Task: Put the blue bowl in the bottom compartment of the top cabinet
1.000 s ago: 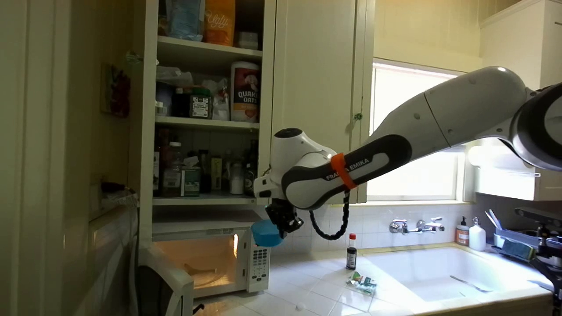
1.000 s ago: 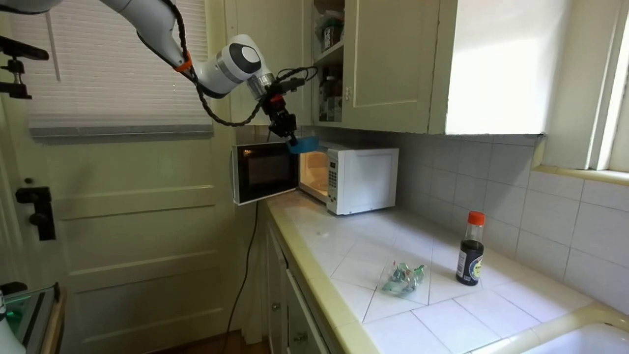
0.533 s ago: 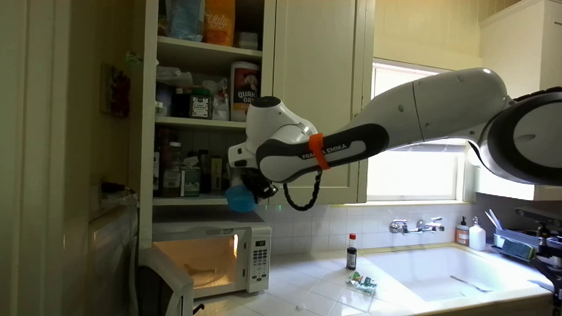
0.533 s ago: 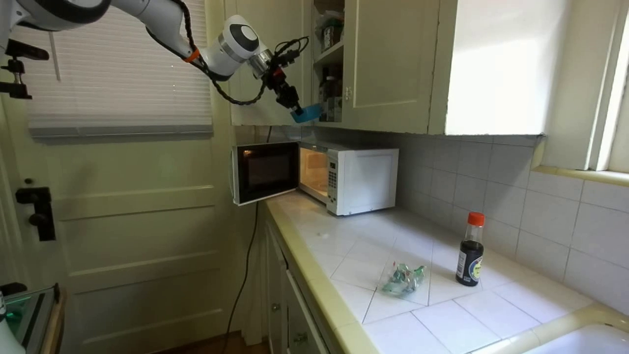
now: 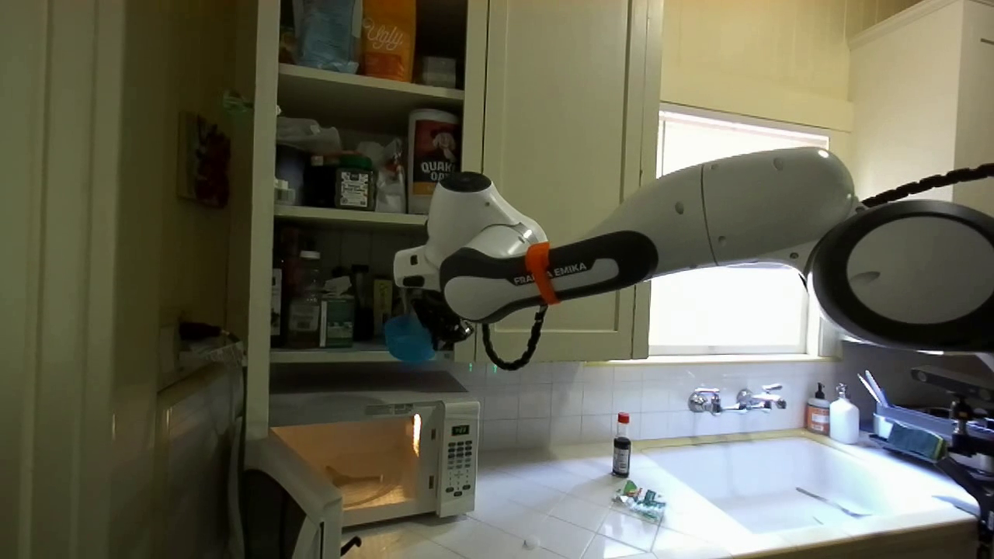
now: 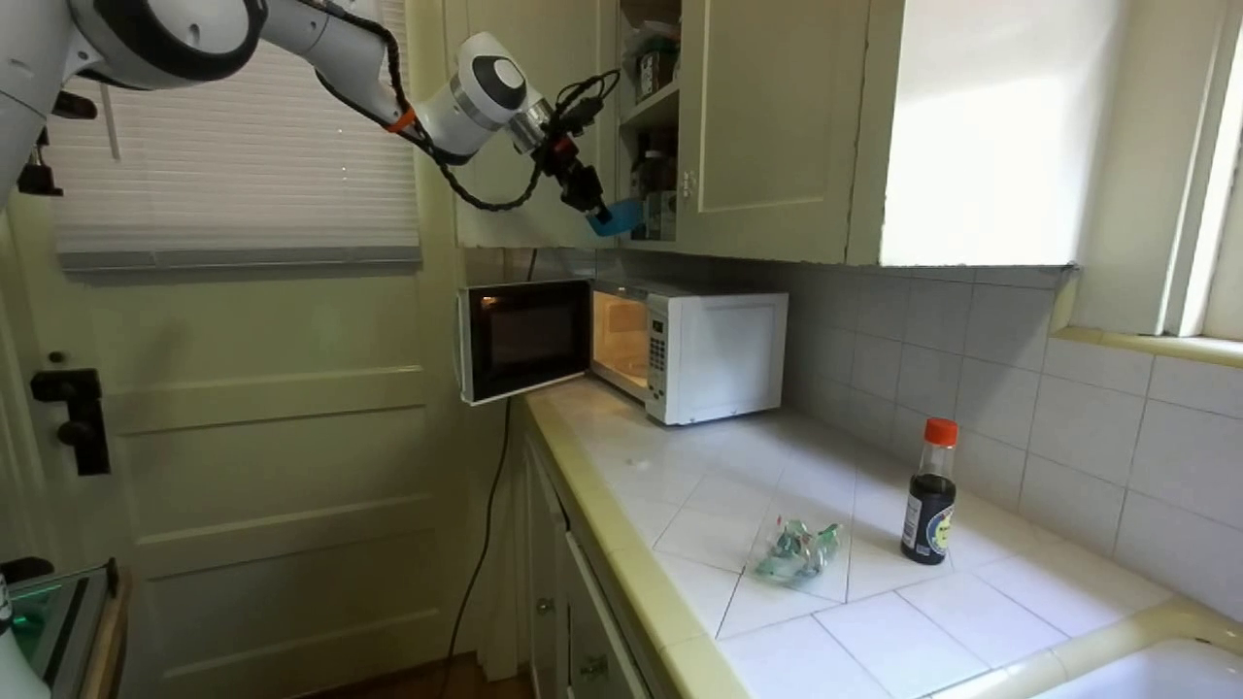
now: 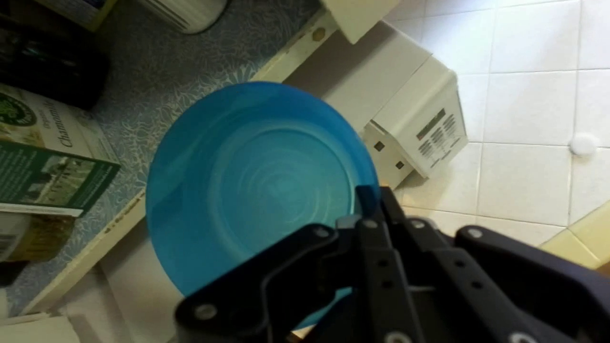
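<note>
The blue bowl (image 5: 409, 339) is held by its rim in front of the bottom compartment (image 5: 311, 357) of the cream top cabinet (image 5: 563, 155), at about the level of the shelf edge. It also shows in an exterior view (image 6: 626, 216), slightly tilted. My gripper (image 7: 378, 193) is shut on the bowl's rim, with one finger inside the bowl and one outside. In the wrist view the bowl (image 7: 281, 171) overlaps the front edge of the compartment's patterned shelf (image 7: 157, 62). Part of the bowl is hidden behind the gripper.
A tea box (image 7: 52, 162) and a white container (image 7: 190, 12) stand on the shelf, among several bottles. The cabinet door (image 6: 777, 116) is beside the opening. Below stands the white microwave (image 6: 723, 359) with its door (image 6: 524, 340) open. A red-capped bottle (image 6: 929, 515) and wrapper (image 6: 798, 551) lie farther off.
My gripper and the bowl have risen from microwave-top height to the bottom shelf's level and moved toward the cabinet opening. The grip on the bowl looks the same.
</note>
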Motion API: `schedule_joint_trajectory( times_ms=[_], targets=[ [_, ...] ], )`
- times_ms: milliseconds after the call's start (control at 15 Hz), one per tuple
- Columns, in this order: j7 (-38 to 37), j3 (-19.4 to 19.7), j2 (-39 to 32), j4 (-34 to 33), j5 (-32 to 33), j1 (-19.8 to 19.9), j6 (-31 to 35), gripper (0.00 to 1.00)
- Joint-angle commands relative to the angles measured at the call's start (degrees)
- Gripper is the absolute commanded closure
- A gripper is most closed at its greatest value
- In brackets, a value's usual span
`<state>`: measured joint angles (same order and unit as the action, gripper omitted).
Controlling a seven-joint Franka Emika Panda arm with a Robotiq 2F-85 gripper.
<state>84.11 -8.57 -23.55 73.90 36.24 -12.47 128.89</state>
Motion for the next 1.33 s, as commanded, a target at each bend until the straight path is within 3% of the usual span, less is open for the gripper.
schedule_joint_trajectory(
  times_ms=[0, 267, 667, 1267],
  targets=[
    [-3.4, 1.6, -6.8, -9.2, 0.0, -1.5, 3.2, 0.99],
    [-5.1, 2.8, -13.1, -17.9, -0.5, -3.0, 4.0, 0.99],
    [-13.7, 6.4, -21.6, -31.4, -1.3, -4.6, 6.5, 0.99],
    [-17.5, 11.0, -29.3, -42.7, -5.1, -3.6, 5.1, 0.99]
  ],
)
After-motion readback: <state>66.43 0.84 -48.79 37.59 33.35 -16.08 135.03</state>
